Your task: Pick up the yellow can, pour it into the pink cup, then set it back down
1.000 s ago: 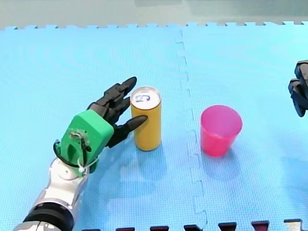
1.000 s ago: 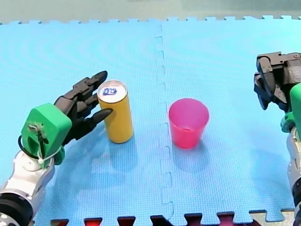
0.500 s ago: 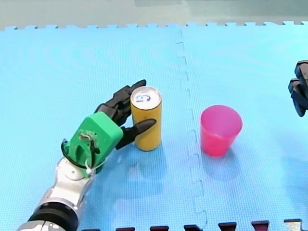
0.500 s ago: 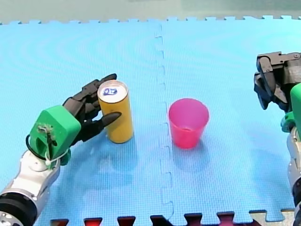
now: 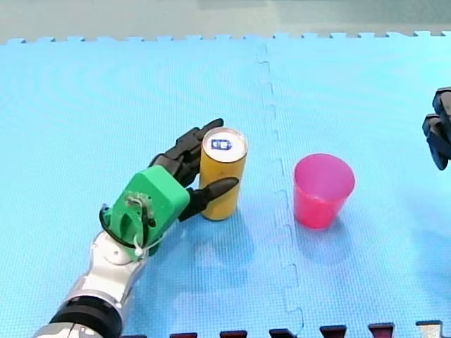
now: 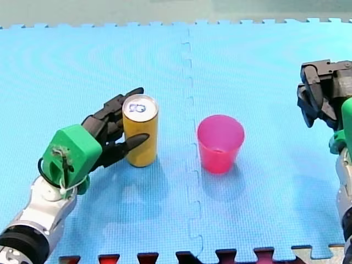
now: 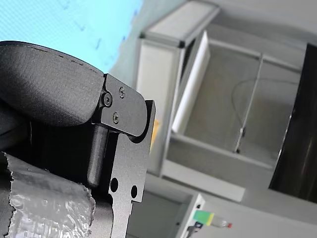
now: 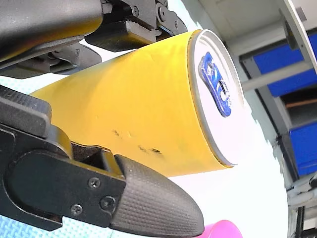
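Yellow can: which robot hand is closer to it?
Left. The left hand has its fingers on both sides of the yellow can; the right hand is far away, past the pink cup.

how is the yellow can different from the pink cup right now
The yellow can is tall and narrow; the pink cup is shorter, wider and tapers downward. The can's top is closed, with a blue tab; the cup is open. The left hand is open around the can; nothing touches the cup, and the right hand is off at the blue mat's right edge. Both stand upright on the mat.
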### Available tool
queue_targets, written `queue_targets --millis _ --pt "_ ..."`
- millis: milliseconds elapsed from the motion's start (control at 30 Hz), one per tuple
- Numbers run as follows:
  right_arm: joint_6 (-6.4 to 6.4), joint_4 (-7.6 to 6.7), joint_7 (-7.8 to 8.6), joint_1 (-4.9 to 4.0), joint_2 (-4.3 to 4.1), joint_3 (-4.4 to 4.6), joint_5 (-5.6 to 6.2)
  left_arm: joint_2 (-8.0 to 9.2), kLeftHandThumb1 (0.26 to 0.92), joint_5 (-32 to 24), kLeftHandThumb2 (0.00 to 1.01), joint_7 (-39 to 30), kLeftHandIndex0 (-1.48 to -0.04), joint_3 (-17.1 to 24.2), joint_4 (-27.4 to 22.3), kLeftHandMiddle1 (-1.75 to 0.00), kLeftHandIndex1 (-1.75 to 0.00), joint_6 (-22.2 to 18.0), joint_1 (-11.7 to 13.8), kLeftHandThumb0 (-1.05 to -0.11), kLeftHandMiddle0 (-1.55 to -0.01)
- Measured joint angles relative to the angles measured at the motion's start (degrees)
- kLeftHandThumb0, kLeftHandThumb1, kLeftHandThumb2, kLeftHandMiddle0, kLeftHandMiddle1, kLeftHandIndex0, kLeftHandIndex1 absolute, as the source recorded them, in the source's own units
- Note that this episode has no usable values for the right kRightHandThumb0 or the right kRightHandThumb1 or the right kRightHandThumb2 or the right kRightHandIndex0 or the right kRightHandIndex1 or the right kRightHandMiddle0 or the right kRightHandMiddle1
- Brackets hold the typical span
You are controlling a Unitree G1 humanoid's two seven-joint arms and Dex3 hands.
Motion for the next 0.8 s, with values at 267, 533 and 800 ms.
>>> queue_targets --millis 267,533,800 --pt "0.00 0.02 0.14 0.01 -0.06 0.03 0.03 -1.85 0.783 -3.3 0.00 1.8 -0.76 2.8 0.3 -0.07 -0.04 -0.3 -0.1 -0.711 -0.82" --pt "0.00 0.03 0.37 0.04 -0.18 0.00 0.09 -5.02 0.818 -6.9 0.01 10.4 -1.16 7.5 -1.0 -0.15 -0.07 1.2 0.4 -0.362 -1.27" --pt "0.01 -0.01 0.55 0.11 -0.21 -0.06 0.23 -5.32 0.829 -6.1 0.00 13.4 -1.18 8.1 -1.3 -0.11 -0.03 1.1 0.5 -0.378 -1.30"
